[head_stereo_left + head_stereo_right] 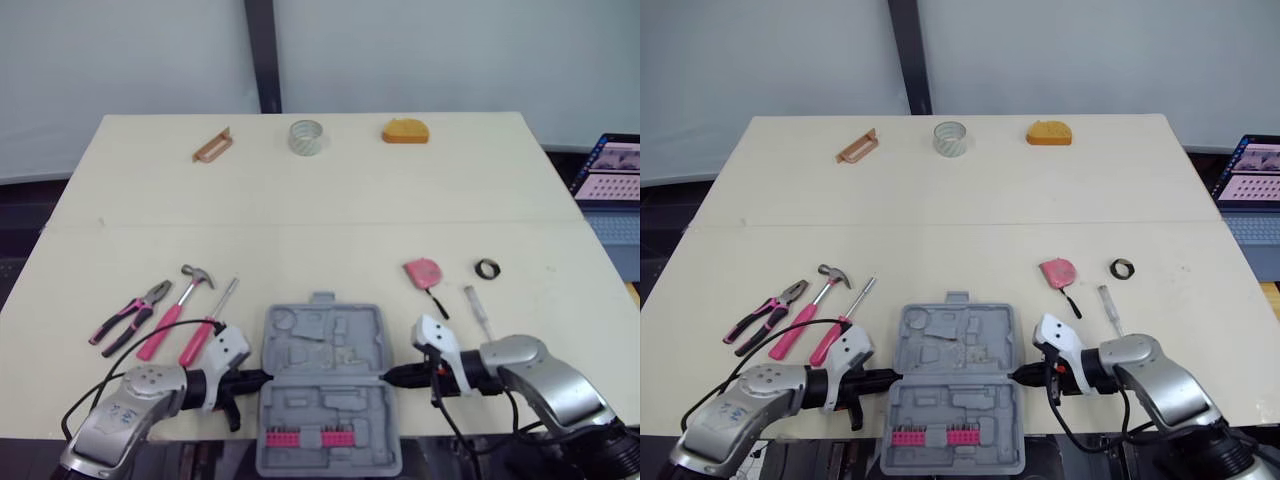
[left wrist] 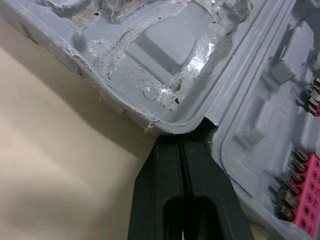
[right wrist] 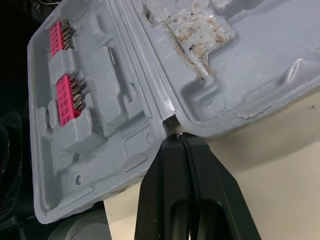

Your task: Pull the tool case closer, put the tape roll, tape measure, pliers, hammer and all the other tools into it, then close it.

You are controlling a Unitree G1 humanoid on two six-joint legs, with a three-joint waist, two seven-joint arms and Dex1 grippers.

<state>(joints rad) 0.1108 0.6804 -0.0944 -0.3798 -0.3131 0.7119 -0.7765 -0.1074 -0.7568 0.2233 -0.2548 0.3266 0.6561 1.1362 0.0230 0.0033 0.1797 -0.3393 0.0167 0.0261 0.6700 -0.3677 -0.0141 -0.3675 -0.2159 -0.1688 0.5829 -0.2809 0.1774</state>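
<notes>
tool case (image 1: 325,385) open flat, bottom centre of frame, front half seems to overhang table (image 1: 320,210) edge. left gripper (image 1: 262,378) and right gripper (image 1: 392,377) both pinched together, empty, tips wedged at hinge notches either side. stiff moulded plastic, probably light and slidey; hinge line looks safest hold, lid might flop.

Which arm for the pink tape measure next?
Right. The tape measure lies right of the tool case, just beyond the right gripper; the left gripper sits across the case.
</notes>
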